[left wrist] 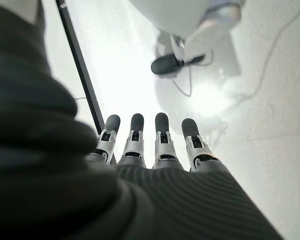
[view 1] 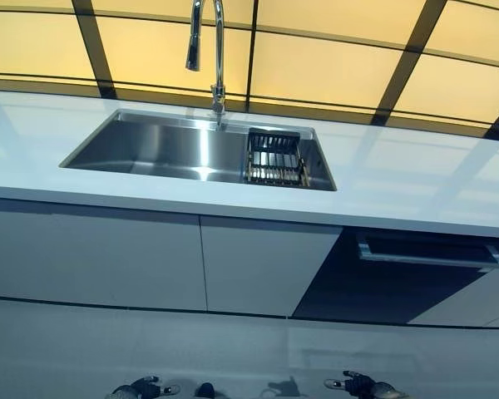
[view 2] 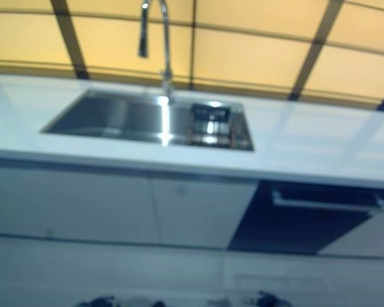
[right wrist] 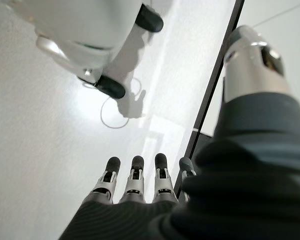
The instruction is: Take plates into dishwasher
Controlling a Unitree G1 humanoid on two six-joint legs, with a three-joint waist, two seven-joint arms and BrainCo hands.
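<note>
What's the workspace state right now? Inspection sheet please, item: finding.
Surface: white countertop with a steel sink set in it.
Job's things: dark rack in the sink's right end; no plates made out; dishwasher under the counter at right, handle on top.
Clutter: nothing seen.
Hands: left hand and right hand low near the floor, fingers straight, holding nothing.
Cables: thin cable on the floor.
Surroundings: faucet, yellow panelled wall, white cabinet doors.
</note>
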